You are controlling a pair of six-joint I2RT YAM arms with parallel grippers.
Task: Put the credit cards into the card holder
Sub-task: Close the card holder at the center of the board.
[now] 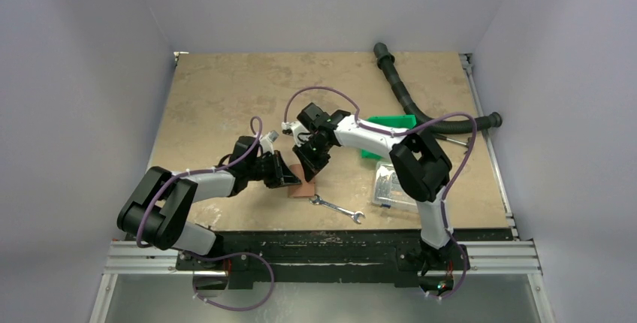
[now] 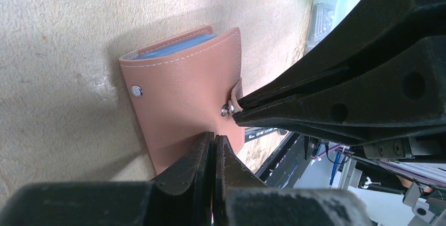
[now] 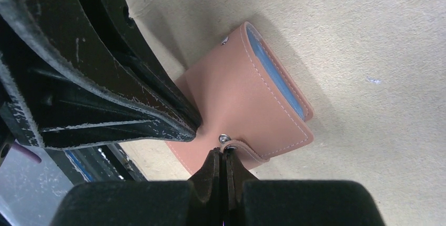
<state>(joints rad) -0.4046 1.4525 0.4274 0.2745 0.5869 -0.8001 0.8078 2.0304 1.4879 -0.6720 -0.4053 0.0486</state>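
The reddish-brown card holder [image 1: 306, 188] lies folded shut on the table between both grippers. In the left wrist view the holder [image 2: 179, 94] shows the light blue edge of the credit cards [image 2: 179, 46] inside its far side. The same blue edge [image 3: 273, 73] shows in the right wrist view. My left gripper [image 2: 213, 141] is shut, its tips resting on the holder's cover near its edge. My right gripper [image 3: 224, 155] is shut on the holder's snap strap [image 3: 247, 150], beside the silver stud. The darker grey-blue card cannot be told apart.
A silver wrench [image 1: 338, 209] lies just in front of the holder. A clear plastic compartment box [image 1: 392, 186] sits to the right, a green bin [image 1: 390, 124] behind it. A black corrugated hose [image 1: 409, 101] runs across the back right.
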